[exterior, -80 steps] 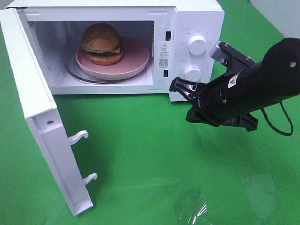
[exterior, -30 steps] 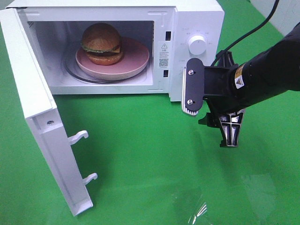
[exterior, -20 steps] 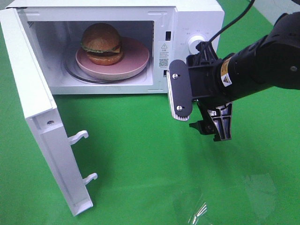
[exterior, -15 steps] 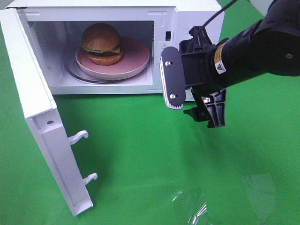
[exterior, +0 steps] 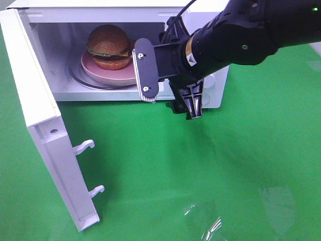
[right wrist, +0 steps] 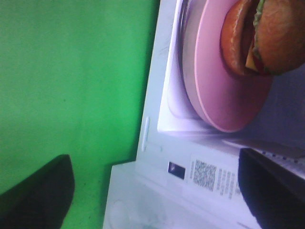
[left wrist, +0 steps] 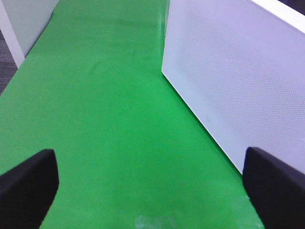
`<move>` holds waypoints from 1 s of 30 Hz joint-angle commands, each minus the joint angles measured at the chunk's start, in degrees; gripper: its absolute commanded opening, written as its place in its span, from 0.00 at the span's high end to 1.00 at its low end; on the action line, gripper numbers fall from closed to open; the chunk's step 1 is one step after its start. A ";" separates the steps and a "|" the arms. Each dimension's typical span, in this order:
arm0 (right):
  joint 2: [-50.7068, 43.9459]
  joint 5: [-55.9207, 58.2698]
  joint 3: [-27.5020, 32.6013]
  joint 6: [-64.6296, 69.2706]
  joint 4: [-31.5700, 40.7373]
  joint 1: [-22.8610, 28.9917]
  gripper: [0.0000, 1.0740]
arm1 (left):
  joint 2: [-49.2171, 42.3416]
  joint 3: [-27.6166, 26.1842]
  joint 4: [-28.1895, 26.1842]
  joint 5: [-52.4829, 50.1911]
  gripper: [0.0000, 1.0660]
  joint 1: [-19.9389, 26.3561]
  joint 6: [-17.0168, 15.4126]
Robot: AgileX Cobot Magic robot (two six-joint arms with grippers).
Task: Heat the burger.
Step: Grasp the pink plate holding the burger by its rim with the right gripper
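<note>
The burger (exterior: 108, 45) sits on a round pink plate (exterior: 103, 74) inside the open microwave (exterior: 65, 93). My right gripper (exterior: 184, 106) hangs in front of the cavity's right edge, fingers slanting down toward the cavity, apart from the plate. In the right wrist view its dark fingertips (right wrist: 35, 191) stand wide apart and open, empty, with the burger (right wrist: 269, 33) and plate (right wrist: 214, 95) just beyond them. The left gripper (left wrist: 152, 191) is open and empty too, beside the outer face of the microwave door (left wrist: 238, 81). It is not seen in the high view.
The microwave door (exterior: 35, 115) is swung fully out to the left, with two latch hooks (exterior: 84, 146) sticking out. My right arm (exterior: 235, 35) covers the control panel. A clear shiny scrap (exterior: 210, 226) lies on the green cloth (exterior: 150, 165) at the front.
The right arm has swung left and up, from the cloth beside the control knobs to the cavity's right edge. The burger, the plate and the door have not moved.
</note>
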 commanded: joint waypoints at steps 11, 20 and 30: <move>8.14 -0.11 -8.94 0.69 0.23 1.09 0.18 | -0.92 0.17 -0.40 -0.40 0.09 0.17 -0.17; 14.44 0.23 -15.87 0.92 1.38 1.09 0.19 | -0.92 0.17 -0.40 -0.40 0.09 0.17 -0.17; 23.03 0.46 -25.90 1.15 4.13 1.09 0.20 | -0.92 0.17 -0.40 -0.40 0.09 0.17 -0.17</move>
